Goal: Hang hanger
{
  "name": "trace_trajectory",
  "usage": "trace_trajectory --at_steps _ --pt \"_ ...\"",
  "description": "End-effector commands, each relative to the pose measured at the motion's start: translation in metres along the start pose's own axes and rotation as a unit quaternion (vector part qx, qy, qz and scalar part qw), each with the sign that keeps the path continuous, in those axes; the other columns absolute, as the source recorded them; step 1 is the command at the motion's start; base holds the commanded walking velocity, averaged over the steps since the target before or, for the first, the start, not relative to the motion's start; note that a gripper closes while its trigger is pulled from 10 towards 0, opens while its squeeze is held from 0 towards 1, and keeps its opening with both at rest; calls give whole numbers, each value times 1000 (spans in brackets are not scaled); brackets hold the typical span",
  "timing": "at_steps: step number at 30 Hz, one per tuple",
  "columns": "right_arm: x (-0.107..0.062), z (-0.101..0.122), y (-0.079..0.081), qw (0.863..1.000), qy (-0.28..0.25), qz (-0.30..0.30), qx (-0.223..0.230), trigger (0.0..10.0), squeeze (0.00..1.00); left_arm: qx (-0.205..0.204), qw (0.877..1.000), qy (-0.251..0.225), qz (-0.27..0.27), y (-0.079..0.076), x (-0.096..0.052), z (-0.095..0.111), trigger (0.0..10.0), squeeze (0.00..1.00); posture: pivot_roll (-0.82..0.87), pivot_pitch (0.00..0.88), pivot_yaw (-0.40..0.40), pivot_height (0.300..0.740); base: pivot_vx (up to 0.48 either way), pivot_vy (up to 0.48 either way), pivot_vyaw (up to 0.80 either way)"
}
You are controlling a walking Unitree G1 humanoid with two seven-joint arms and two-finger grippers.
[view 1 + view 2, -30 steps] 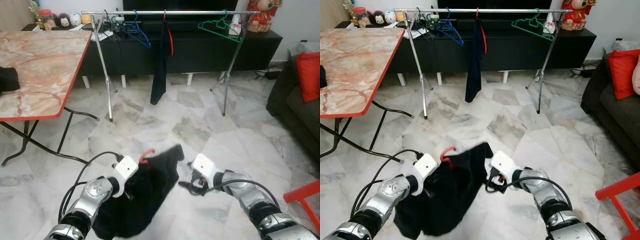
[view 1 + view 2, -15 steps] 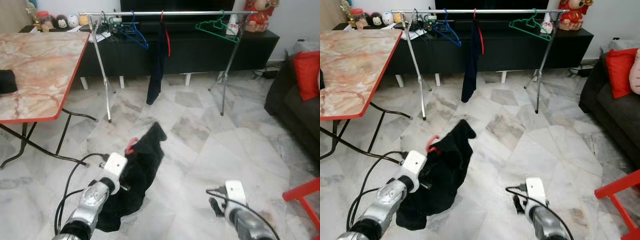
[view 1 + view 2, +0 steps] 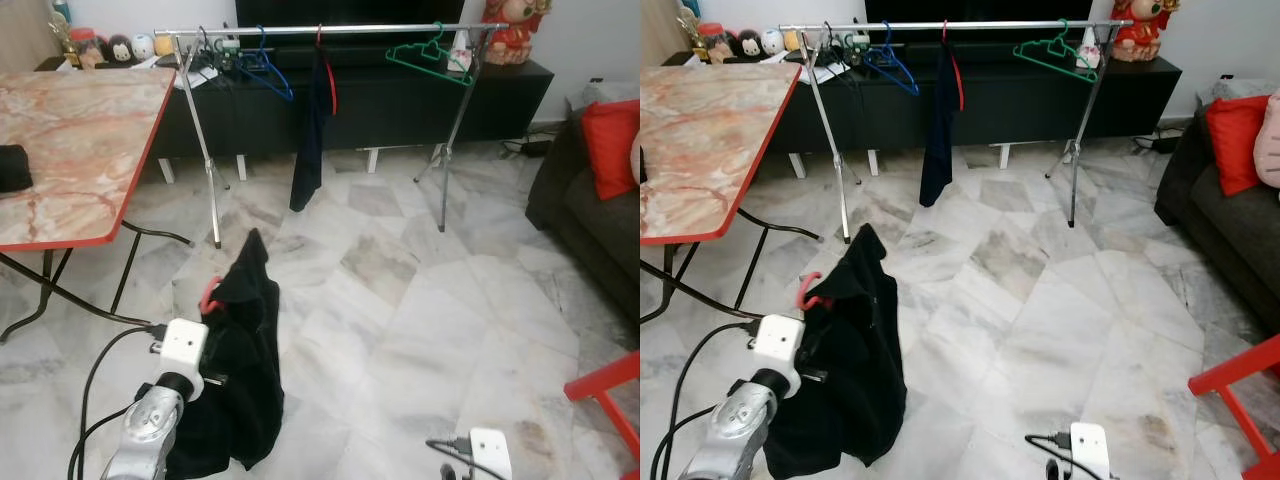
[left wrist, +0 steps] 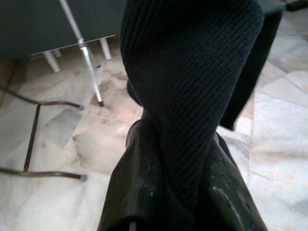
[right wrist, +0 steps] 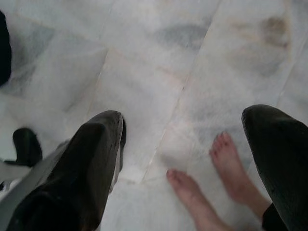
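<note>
Carrying step: left gripper (image 3: 205, 375), probably clamped on the garment-hidden hanger (image 3: 212, 296) at lower left, must reach the rail (image 3: 330, 29) across the top, while right gripper (image 5: 180, 144) hangs spread and idle.

A living room in a private home, floored in pale grey-veined marble tiles (image 3: 420, 290). A long, low black media cabinet (image 3: 380, 95) runs along the far wall, with small figurines (image 3: 120, 45) and a red-and-gold ornament (image 3: 505, 18) on top. In front of it stands a silver metal clothes rack (image 3: 330, 30) hung with a blue wire hanger (image 3: 268, 75), a green plastic hanger (image 3: 430, 60) and a dark garment (image 3: 310, 130). A folding table with a pink marble-pattern top and red edge (image 3: 70, 140) stands on one side, a dark sofa with a red cushion (image 3: 612, 140) on the other. A person's bare feet (image 5: 211, 183) rest on the tiles.
</note>
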State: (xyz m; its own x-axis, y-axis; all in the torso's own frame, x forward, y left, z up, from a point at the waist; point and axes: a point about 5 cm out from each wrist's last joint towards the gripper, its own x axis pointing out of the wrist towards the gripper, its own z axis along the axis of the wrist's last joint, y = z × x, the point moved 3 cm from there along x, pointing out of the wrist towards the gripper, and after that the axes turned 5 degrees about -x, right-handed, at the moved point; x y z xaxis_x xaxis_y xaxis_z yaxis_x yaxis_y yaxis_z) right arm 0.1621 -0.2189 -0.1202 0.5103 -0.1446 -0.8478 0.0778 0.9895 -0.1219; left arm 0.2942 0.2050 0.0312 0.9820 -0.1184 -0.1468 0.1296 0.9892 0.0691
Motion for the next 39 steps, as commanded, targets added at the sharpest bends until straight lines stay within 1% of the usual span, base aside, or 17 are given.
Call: trace_trajectory --at_steps 1,2,3,4,7,9,13,17,20,24,28,31,33,39 --pt "0 -1 3 1000 -4 4 10 10000 0 -3 1000 -12 3 4 -2 6 10000 0 -69 0 -28 740 0 0 0" --pt "-1 -4 6 1000 0 8 15 10000 0 -3 1000 -2 -5 3 -7 1 10000 0 -71 0 -25 740 0 0 0" --pt "-1 -5 7 1000 1 9 15 10000 0 -3 1000 1 -7 3 -8 0 10000 0 -71 0 -25 740 0 0 0" --pt "-1 -6 10 1000 5 15 1 10000 0 1 1000 7 -11 1 -11 -3 10000 0 -73 0 -22 740 0 0 0" --pt "-1 -7 12 1000 7 18 -3 10000 0 -2 1000 9 -16 -1 -13 -5 10000 0 -73 0 -19 740 0 0 0" --pt "-1 -4 17 1000 3 27 -11 10000 0 -2 1000 13 -25 -8 -10 -6 10000 0 -78 0 -17 740 122 0 0" --pt "0 2 20 1000 -6 29 9 10000 0 -5 999 13 -29 -14 -5 -2 10000 0 -81 0 -15 740 284 0 0" --pt "1 3 20 999 -6 31 -7 10000 0 -6 999 13 -37 -16 -4 0 10000 0 -79 0 -13 740 301 0 0" --pt "0 3 20 999 -12 29 -40 10000 0 1 999 19 -49 -18 -2 0 10000 0 -76 0 -14 740 316 0 0" --pt "1 10 18 999 -22 22 -22 10000 0 0 998 16 -53 -22 1 3 10000 0 -76 0 -17 740 337 0 0" --pt "1 9 18 999 -16 23 -22 10000 0 0 998 13 -55 -24 4 6 10000 0 -76 0 -21 740 480 0 0" --pt "1 9 19 999 -17 26 -19 10000 0 1 998 13 -56 -24 5 6 10000 0 -75 0 -22 740 480 0 -513" --pt "1 7 22 999 -15 32 -25 10000 0 2 998 16 -61 -26 4 5 10000 0 -75 0 -22 740 480 0 -638" --pt "1 7 23 999 -14 34 -22 10000 0 4 997 18 -70 -31 4 4 10000 0 -72 0 -22 740 480 0 -631"
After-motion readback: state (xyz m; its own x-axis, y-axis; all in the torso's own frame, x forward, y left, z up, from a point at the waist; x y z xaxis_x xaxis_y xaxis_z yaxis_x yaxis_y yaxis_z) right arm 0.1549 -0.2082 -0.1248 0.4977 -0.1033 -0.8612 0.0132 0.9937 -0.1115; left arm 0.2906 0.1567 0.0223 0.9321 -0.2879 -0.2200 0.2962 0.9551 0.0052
